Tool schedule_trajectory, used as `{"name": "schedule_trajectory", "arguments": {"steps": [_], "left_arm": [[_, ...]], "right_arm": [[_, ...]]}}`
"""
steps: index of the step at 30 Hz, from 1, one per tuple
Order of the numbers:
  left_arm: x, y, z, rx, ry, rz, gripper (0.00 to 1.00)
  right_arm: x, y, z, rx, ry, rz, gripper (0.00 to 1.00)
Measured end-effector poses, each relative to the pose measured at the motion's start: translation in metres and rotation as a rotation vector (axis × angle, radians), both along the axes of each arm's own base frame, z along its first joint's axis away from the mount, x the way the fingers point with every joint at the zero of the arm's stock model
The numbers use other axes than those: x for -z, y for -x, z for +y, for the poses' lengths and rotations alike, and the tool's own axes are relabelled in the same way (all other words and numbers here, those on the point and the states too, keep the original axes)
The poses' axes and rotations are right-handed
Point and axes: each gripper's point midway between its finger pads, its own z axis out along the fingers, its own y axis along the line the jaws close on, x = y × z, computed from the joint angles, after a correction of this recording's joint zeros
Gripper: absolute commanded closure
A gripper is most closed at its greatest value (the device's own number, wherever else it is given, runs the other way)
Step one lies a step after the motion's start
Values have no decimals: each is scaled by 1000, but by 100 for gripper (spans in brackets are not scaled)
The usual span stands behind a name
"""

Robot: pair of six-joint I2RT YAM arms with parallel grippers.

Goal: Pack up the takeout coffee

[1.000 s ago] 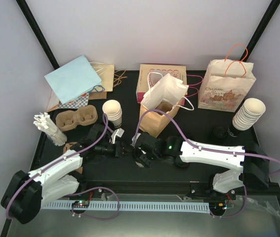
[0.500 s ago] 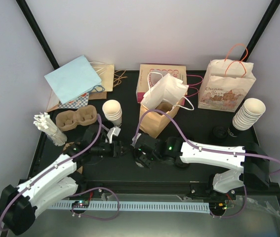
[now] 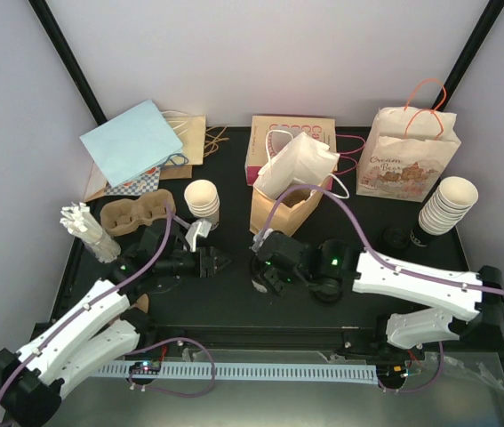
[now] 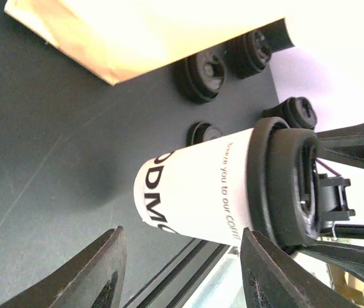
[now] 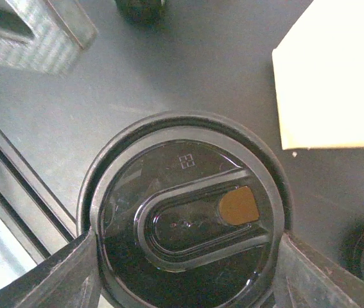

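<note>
Walls (image 3: 278,53) of pale lilac enclose black tabletop (image 3: 234,307).

The takeout coffee (image 4: 214,192) filled the middle of the frame and appeared sideways in the picture. Its white paper side with black printed letters was to the left, and its black lid (image 4: 281,186) was to the right. The two fingers (image 4: 101,273) of the left hand (image 4: 182,247) rose from the lower edge, spread well apart. The finger at lower left stood clear of the cup. The finger at lower middle came very near its side, but whether it touched could not be told. On the dark desk (image 4: 47,147), several loose black lids (image 4: 204,74) lay in the upper middle. A brown paper bag (image 4: 137,29) crossed the top. At the right a black mechanism (image 4: 328,196) sat against the lid's top.
</note>
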Motion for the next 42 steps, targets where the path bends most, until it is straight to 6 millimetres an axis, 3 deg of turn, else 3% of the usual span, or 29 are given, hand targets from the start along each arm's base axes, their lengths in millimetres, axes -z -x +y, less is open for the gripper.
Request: {"name": "schedule_trajectory", "arguments": {"steps": [3,7,14,16,19,28,35,42], "left_arm": [[-22,-6,-2,-2,13,-51,49],[-44,-12,-5,3,24,-97,49],[-42,-16,-7,13,-4,-76,49],[-41,-16,-7,13,-6,-73,49],[-39,-15,-7,13,-9,-68,49],[-25,-12,-5,14,-26,-40,49],[-23,-13,-5,14,-30,-34,49],[-23,-13,-5,14,-30,-34,50]], "right_arm": [[-31,-3,0,24,-63,-20,40],[-46,-7,-6,69,-81,2,41],[-22,-11,-22,135,4,54,48],[0,-10,-26,146,29,62,49],[50,-4,-40,165,99,82,50],[57,-8,2,190,-63,-48,50],[51,-10,4,197,-79,-62,49],[36,-13,4,175,30,-57,49]]}}
